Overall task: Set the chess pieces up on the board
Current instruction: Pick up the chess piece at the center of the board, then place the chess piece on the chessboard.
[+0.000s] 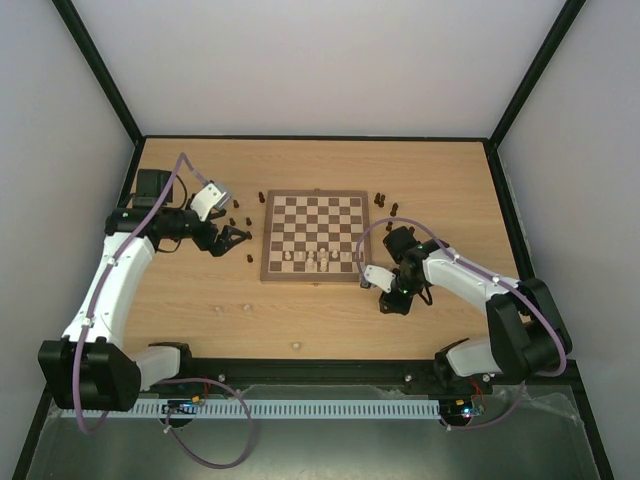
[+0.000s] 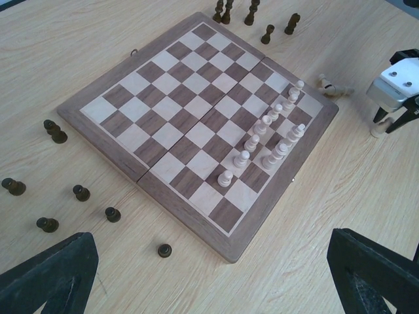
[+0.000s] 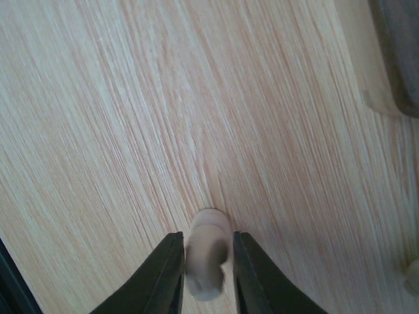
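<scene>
Board (image 1: 314, 215) sits mid-table (image 1: 400, 330), with about nine pale pieces (image 2: 262, 140) standing in its two near rows. Dark pieces (image 2: 78, 191) are scattered on the wood left of it, more dark ones (image 2: 252, 13) off its far right corner. Right gripper (image 3: 207, 237) is low over the table just right of the board, jaws narrowed around a pale chessman (image 3: 208, 258) standing there; can't tell if the pads actually pinch it. Left gripper (image 1: 235, 238) is left of the board, jaws spread wide, holding nothing.
</scene>
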Motion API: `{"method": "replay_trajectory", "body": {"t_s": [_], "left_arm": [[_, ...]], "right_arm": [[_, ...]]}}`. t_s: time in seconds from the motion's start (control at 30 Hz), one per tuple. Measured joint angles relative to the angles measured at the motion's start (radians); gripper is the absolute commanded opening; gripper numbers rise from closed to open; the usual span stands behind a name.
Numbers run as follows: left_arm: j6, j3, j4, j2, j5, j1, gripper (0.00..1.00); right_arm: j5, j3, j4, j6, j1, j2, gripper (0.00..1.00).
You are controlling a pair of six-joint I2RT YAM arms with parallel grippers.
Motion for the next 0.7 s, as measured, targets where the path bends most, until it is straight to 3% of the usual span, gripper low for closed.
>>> {"method": "replay_trajectory", "body": {"t_s": [0.33,0.7], "left_arm": [[-0.006,0.000,0.006,0.008,-0.008,-0.008,0.99],[-0.014,-0.004,0.006,0.005,-0.026,-0.042,0.99]], "right_arm": [[-0.008,0.030,-0.021,-0.006,0.000,-0.005,0.09],[0.002,0.283,-0.039,0.004,0.001,0.094,0.08]]}}
